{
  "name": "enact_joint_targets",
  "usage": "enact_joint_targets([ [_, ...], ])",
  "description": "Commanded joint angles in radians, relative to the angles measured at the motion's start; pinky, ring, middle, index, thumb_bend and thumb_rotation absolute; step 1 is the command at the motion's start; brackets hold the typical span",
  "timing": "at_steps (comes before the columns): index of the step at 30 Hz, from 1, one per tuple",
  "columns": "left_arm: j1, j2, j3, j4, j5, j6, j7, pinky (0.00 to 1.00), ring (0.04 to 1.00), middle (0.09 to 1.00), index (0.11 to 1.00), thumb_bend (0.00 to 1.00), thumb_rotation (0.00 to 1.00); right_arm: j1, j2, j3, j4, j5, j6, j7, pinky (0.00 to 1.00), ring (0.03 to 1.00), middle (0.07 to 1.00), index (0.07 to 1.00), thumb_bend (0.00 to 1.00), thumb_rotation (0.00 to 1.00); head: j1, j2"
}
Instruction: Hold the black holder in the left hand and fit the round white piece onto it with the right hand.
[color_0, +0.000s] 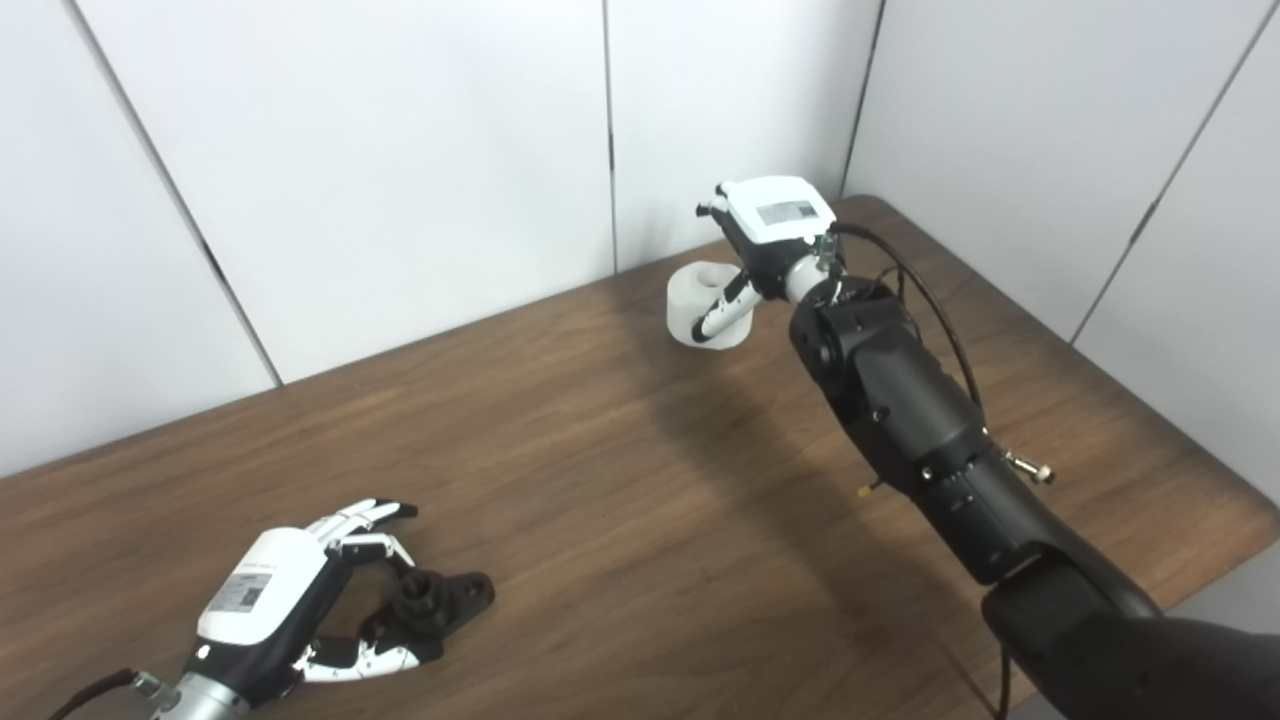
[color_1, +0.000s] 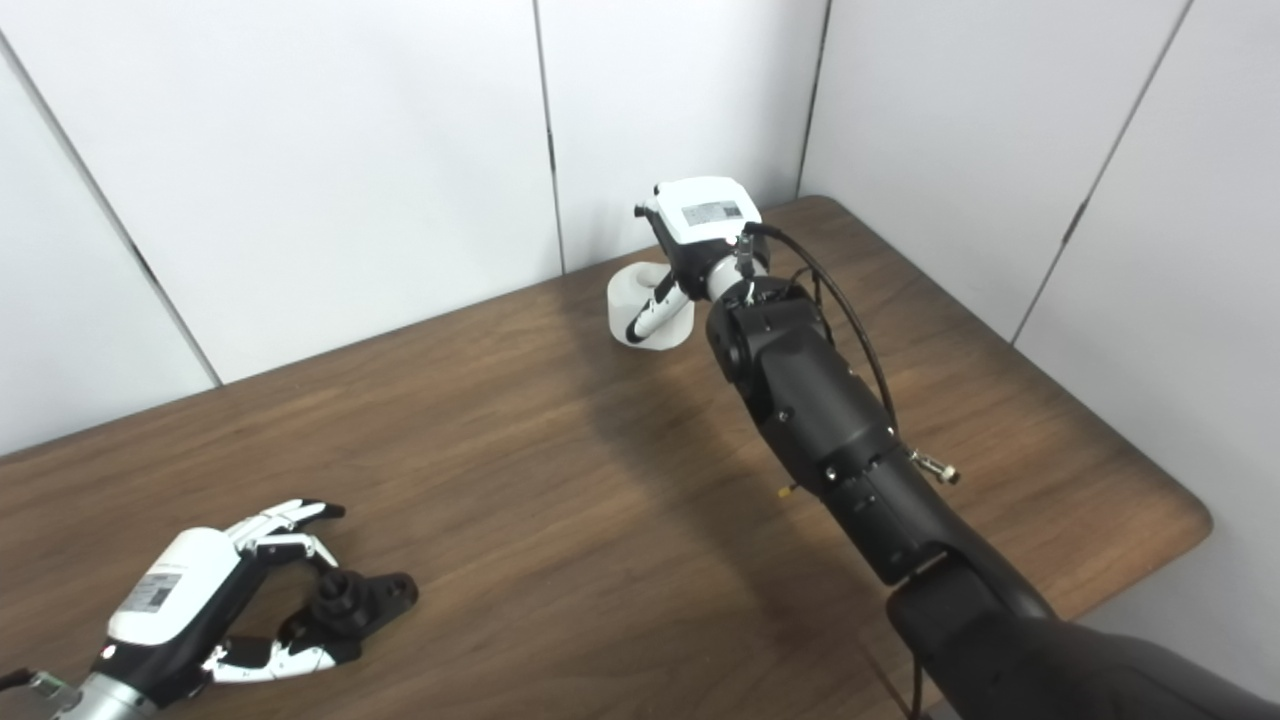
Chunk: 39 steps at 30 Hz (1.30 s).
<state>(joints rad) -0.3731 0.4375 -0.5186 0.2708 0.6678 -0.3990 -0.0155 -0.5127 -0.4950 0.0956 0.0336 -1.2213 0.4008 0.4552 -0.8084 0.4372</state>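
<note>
Worktop: a dark brown wood-grain table with a rounded far right corner is seen, backed by plain white wall panels with thin dark seams.

Left hand: the white-backed, black-palmed left hand is laid low over the near left part of the worktop. Its fingers and thumb are spread apart and curved around the holder on both sides; whether they press on it cannot be told, and nothing is lifted.

Black holder: the matt black plastic holder, a flat lobed base with a short ribbed round post standing on it, is rested on the wood near the near left corner, between the left thumb and fingers.

Right hand: the right hand, white and glossy on its back with a small grey label, is stretched toward the far edge on a bulky matt black arm trailed by thin black cables. Its fingers are stretched out above the white piece, the thumb tip at its near side.

Round white piece: the smooth, thick, ring-shaped white piece is beside the open right hand close to the far edge, by the wall; whether it is touching the wood cannot be told.
</note>
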Motion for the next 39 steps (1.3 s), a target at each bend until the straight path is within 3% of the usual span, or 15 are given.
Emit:
enact_joint_targets([
  [1,0.048,0.043,-0.028,0.069,0.05,0.023,-0.081,0.8,0.887,0.859,0.485,0.52,0.06,-0.065,-0.032,0.0,-0.013,-0.015,0.036,0.018,0.86,0.935,0.954,0.888,0.98,0.41,0.003,0.0],
  [9,0.05,0.045,-0.026,0.064,0.041,0.025,-0.092,0.81,0.893,0.867,0.485,0.52,0.06,-0.073,-0.036,0.01,0.027,0.011,0.055,0.013,0.86,0.924,0.942,0.873,0.99,0.39,0.018,0.0],
  [24,0.056,0.041,-0.037,0.093,0.064,-0.01,-0.048,0.82,0.894,0.858,0.485,0.52,0.06,-0.087,-0.024,-0.001,0.104,0.025,0.068,-0.008,0.87,0.928,0.941,0.868,0.95,0.37,0.037,0.005],
  [39,0.058,0.04,-0.044,0.117,0.059,-0.032,-0.028,0.87,0.912,0.86,0.484,0.52,0.06,-0.114,-0.009,0.0,0.221,0.08,0.067,-0.116,0.88,0.914,0.926,0.848,0.91,0.36,0.057,0.005],
])
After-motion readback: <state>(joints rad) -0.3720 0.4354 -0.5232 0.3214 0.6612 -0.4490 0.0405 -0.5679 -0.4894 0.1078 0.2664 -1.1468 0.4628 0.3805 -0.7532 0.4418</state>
